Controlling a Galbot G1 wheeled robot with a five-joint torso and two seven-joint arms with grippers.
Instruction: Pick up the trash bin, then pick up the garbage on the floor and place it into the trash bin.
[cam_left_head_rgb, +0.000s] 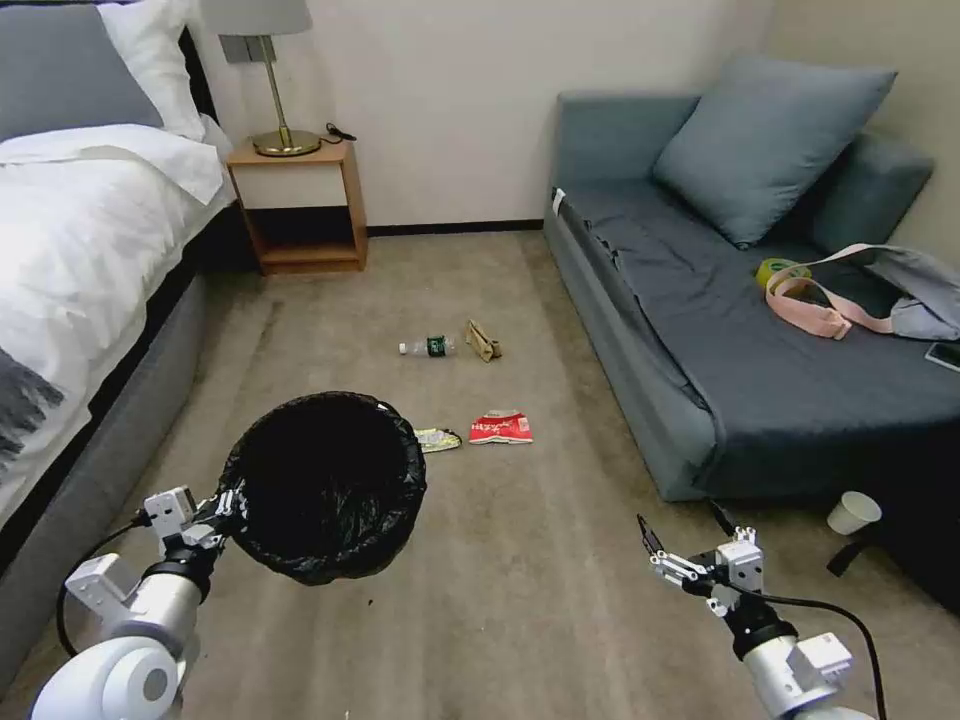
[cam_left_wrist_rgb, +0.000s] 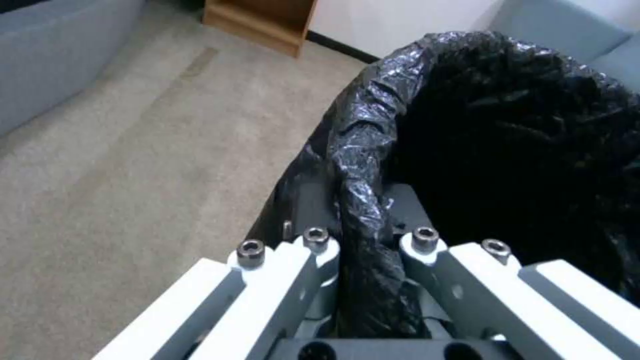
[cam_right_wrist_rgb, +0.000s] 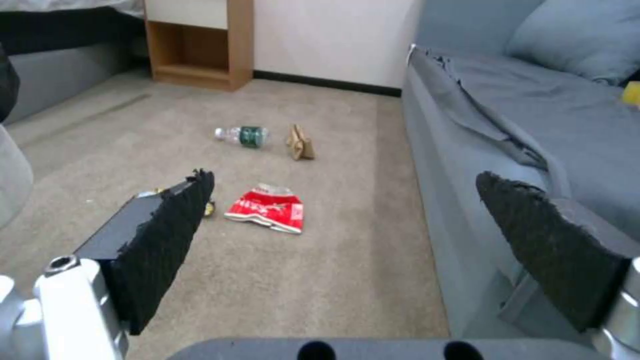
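1. Black crinkly bag liner of the trash bin (cam_left_head_rgb: 322, 485) is pinched by the left gripper (cam_left_head_rgb: 228, 503): jaws closed narrow on the rim fold, one finger (cam_left_wrist_rgb: 303, 260) outside the bin wall, the other inside.
2. Bin hangs off the carpet (cam_left_head_rgb: 520, 600) at lower left of head view, held up by the rim, mouth facing up; inside looks dark, contents can't be told.
3. Right gripper (cam_left_head_rgb: 682, 540) sits low on the robot's right, near the sofa (cam_left_head_rgb: 700, 330) front corner; jaws wide apart, nothing btw. the black textured pads (cam_right_wrist_rgb: 167, 235), touching nothing.
4. Garbage on carpet ahead: red-and-white snack wrapper (cam_left_head_rgb: 501, 428) lies flat w/ white print, too small to read.
5. Yellow-silver snack wrapper (cam_left_head_rgb: 438, 439) lies just beside the red one, on its left, partly behind the bin rim in head view.
6. Clear bottle (cam_left_head_rgb: 429, 346) lies on its side farther off; green label, text not legible.
7. Tan folded cardboard piece (cam_left_head_rgb: 483, 341) lies just right of the bottle, close but apart.
8. Bed (cam_left_head_rgb: 90, 250) on left, wooden nightstand (cam_left_head_rgb: 298, 205) w/ brass lamp (cam_left_head_rgb: 272, 90) at the wall; white paper cup (cam_left_head_rgb: 853, 513) on the floor by the sofa's near end.
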